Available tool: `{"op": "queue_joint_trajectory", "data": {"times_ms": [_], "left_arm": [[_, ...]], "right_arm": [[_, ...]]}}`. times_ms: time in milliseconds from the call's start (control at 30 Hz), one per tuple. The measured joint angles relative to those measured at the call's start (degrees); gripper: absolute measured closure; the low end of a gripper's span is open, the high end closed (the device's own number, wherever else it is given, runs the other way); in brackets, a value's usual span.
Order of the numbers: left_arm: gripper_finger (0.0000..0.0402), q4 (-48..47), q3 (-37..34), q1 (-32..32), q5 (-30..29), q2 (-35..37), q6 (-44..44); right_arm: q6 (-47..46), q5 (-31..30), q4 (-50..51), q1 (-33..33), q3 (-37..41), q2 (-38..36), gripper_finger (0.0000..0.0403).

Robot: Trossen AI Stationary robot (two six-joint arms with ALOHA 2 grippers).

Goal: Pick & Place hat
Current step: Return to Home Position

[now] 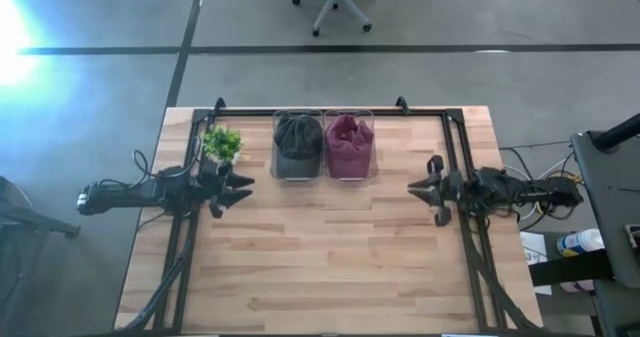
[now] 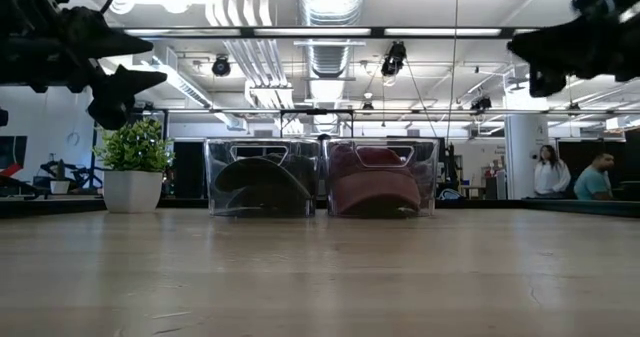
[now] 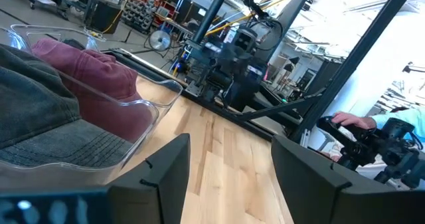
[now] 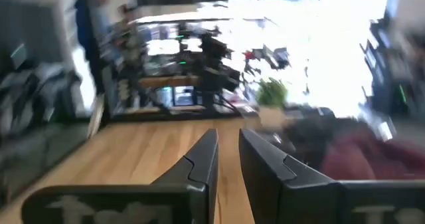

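Two clear bins stand side by side at the table's far middle. A dark grey hat (image 1: 297, 137) (image 2: 262, 182) (image 3: 40, 111) lies in the left bin. A maroon hat (image 1: 348, 139) (image 2: 375, 182) (image 3: 93, 71) (image 4: 358, 154) lies in the right bin. My left gripper (image 1: 245, 185) (image 2: 150, 62) (image 3: 231, 151) hovers above the table, left of the bins, half open and empty. My right gripper (image 1: 412, 188) (image 2: 520, 62) (image 4: 228, 144) hovers to the right of the bins, pointing toward the table's left. Its fingers are a narrow gap apart and hold nothing.
A small potted plant (image 1: 221, 143) (image 2: 133, 157) stands left of the grey hat's bin (image 1: 281, 169), close to my left gripper. Black frame rails (image 1: 455, 137) run along the table's far edge and sides. Bare wood (image 1: 330, 257) fills the near half. People (image 2: 598, 175) are in the room behind.
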State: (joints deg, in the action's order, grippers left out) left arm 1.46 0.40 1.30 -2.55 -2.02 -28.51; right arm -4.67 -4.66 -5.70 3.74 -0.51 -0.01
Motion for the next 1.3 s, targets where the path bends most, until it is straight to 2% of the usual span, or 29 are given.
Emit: {"op": "queue_joint_trajectory", "data": {"times_ms": [100, 167, 300, 600, 1167, 1300], "left_arm": [[0.0196, 0.0, 0.1, 0.0, 0.0, 0.0, 0.0], [0.0196, 0.0, 0.1, 0.0, 0.0, 0.0, 0.0], [0.0196, 0.0, 0.1, 0.0, 0.0, 0.0, 0.0], [0.0196, 0.0, 0.2, 0.0, 0.0, 0.0, 0.0], [0.0196, 0.0, 0.2, 0.0, -0.1, 0.1, 0.0], [0.0196, 0.1, 0.1, -2.1, 0.0, 2.0, 1.5]], "right_arm": [[10.7, 0.4, -0.1, 4.7, 0.0, 0.0, 0.0344], [12.6, 0.4, 1.7, 5.6, 0.0, 0.0, 0.0344], [9.6, 0.2, 3.4, 5.6, 0.0, 0.0, 0.0344], [1.2, 0.1, 0.1, 5.3, 0.0, 0.0, 0.0344], [0.5, 0.1, 0.9, 4.9, 0.0, 2.4, 0.0344], [0.7, 0.1, 0.9, 4.9, 0.0, 2.4, 0.0344]]}}
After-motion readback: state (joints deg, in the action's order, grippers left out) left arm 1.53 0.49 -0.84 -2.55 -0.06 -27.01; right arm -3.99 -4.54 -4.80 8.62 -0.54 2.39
